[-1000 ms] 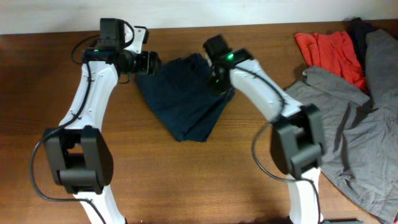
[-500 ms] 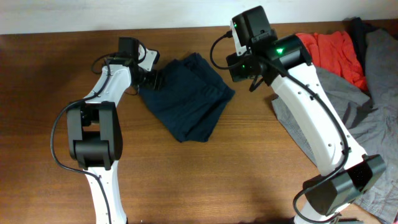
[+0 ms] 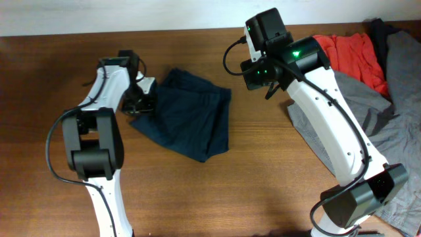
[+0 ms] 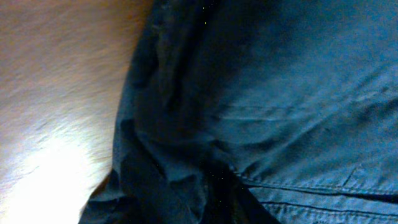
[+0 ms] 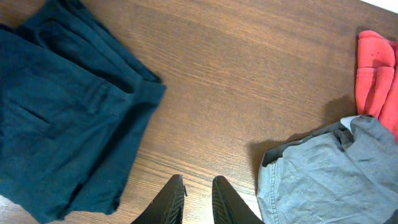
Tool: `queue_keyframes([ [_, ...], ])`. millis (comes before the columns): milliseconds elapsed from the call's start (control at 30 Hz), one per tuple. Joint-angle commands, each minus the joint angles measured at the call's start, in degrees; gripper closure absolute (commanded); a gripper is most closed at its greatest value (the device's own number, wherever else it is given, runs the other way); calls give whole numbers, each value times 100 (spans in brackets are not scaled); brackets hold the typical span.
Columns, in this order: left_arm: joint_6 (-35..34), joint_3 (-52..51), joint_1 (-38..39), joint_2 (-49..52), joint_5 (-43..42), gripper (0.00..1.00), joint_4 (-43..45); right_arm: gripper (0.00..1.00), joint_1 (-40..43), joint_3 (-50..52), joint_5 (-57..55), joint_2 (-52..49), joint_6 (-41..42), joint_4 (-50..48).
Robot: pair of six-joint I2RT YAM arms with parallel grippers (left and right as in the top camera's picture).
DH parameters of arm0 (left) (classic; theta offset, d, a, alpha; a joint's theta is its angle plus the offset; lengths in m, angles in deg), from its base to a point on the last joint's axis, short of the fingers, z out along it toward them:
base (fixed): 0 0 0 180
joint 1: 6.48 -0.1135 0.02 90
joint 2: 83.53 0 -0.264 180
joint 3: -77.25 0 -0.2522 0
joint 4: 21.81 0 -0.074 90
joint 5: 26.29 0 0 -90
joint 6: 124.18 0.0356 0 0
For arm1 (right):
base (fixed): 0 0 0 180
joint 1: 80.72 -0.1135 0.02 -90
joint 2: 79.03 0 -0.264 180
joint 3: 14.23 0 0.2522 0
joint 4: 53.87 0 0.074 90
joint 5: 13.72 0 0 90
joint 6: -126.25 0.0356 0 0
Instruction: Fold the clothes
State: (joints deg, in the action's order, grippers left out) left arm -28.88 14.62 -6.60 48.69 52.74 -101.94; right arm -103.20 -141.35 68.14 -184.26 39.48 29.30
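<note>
The clothes [image 3: 187, 122], dark navy shorts, lie partly folded on the wooden table left of centre. My left gripper [image 3: 140, 100] sits low at their left edge, and the cloth has been dragged along with it. In the left wrist view the shorts [image 4: 280, 93] fill most of the picture, bunched into folds at the bottom; the fingers are hidden in the dark cloth. My right gripper [image 3: 258, 71] hangs high to the right of the shorts. In its own view the right gripper [image 5: 198, 180] shows a narrow gap with only bare table between its fingers; the shorts [image 5: 62, 118] lie to the left.
A large grey garment [image 3: 368, 131] and a red-orange one [image 3: 348, 56] lie heaped at the right side, with a dark item [image 3: 378, 29] at the back right corner. The grey garment [image 5: 323, 174] lies just right of the right fingers. Bare wood [image 4: 56, 93] shows left of the shorts.
The left gripper has closed in at the shorts' left edge and moved toward the front left, pulling and turning the shorts with it. The right arm lifted off the shorts earlier and now holds still.
</note>
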Motion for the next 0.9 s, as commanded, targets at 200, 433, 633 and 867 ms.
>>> queue_keyframes([
  [200, -164, -155, -284, 79, 149, 93, -35, 79, -26, -9, -111, -9, 26, 85],
  [433, -439, -125, -1185, -330, 997, 95, 39, 79, -26, -7, -114, -9, 24, 192],
  [633, 168, 33, -2072, -514, 857, 94, 439, 79, -26, -7, -114, -9, 26, 177],
  [867, 407, 98, -2780, -514, 1377, 93, 1480, 79, -26, -7, -109, -9, 70, 251],
])
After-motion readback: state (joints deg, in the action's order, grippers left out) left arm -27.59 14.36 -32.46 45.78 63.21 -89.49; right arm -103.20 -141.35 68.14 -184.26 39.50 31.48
